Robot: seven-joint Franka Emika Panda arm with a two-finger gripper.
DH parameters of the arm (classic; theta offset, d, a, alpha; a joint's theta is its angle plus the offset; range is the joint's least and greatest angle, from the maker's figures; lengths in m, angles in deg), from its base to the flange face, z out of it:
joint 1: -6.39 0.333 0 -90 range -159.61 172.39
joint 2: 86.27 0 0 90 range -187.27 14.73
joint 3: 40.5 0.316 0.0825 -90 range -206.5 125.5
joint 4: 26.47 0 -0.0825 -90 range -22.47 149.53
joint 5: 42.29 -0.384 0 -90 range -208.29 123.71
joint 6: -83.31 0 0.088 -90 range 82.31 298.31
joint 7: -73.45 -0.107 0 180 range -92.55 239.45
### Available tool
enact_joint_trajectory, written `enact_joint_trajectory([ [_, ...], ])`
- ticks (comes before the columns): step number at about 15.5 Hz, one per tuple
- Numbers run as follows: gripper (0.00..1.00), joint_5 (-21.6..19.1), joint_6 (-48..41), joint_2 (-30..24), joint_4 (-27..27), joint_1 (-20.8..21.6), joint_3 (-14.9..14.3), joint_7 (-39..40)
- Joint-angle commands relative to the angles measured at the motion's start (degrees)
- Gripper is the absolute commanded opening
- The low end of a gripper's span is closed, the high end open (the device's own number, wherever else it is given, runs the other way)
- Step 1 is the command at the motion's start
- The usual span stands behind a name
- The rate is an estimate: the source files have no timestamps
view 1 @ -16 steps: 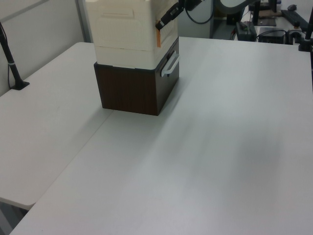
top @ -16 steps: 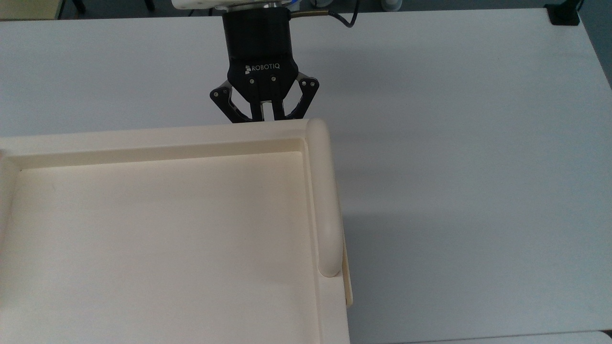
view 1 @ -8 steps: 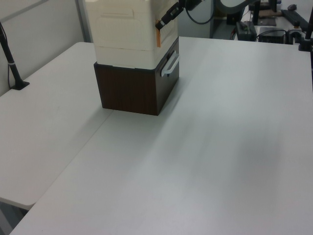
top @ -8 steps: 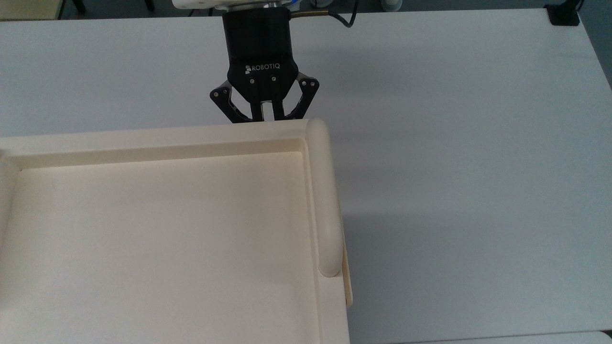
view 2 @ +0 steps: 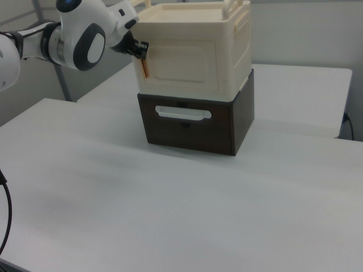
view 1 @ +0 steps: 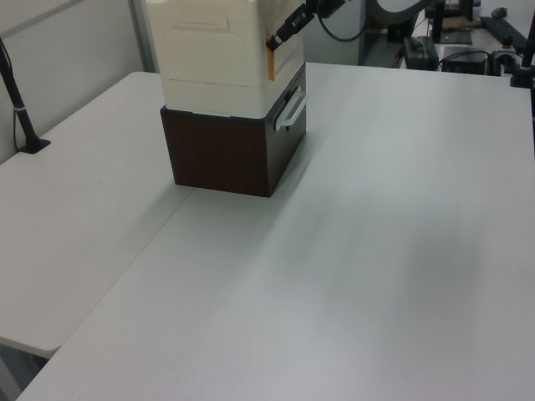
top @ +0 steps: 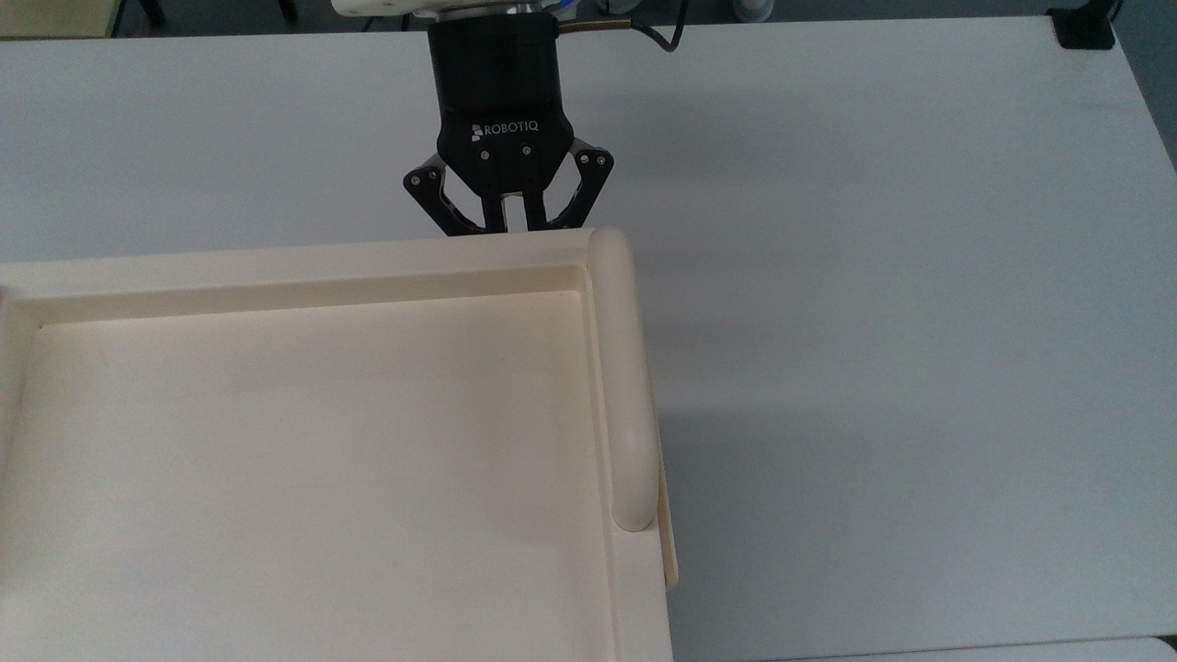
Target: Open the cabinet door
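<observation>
the white worktop (view 2: 170, 215) carries everything; in the right view the cabinet (view 2: 195, 68) stands toward 12 o'clock of it. the cabinet is a cream upper box set on a dark brown base (view 2: 195, 122), and the base has a drawer front with a white handle (view 2: 183, 114). seen in the top view, the cream recessed top (top: 303, 460) takes up the area from 6 to 9 o'clock, with a long rounded bar (top: 625, 377) along its 3 o'clock edge.

the door (view 2: 181, 62) is the raised-rim cream panel on the box's front face in the right view, above the drawer; it lies flush with the box. an orange-brown strip (view 2: 144, 67) shows at the door's 9 o'clock edge there, and in the left view the same strip (view 1: 271, 60) runs down the box corner.

the white arm (view 2: 74, 34) reaches in from 10 o'clock in the right view. the black gripper (top: 515, 216) sits at the 12 o'clock edge of the top in the top view, its fingers drawn close with a thin gap, and its tips are hidden behind the rim. in the right view the gripper (view 2: 139, 50) is at the door's 9 o'clock edge, touching the strip; i cannot tell what it pinches.
</observation>
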Motion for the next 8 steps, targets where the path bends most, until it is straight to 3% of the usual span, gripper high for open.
enact_joint_trajectory([
  [1,0.05,-0.5,0.8,-2.8,4.2,-0.1,-0.2,1.8],
  [8,0.06,-0.5,0.7,-4.2,6.7,-1.0,-0.2,3.1],
])
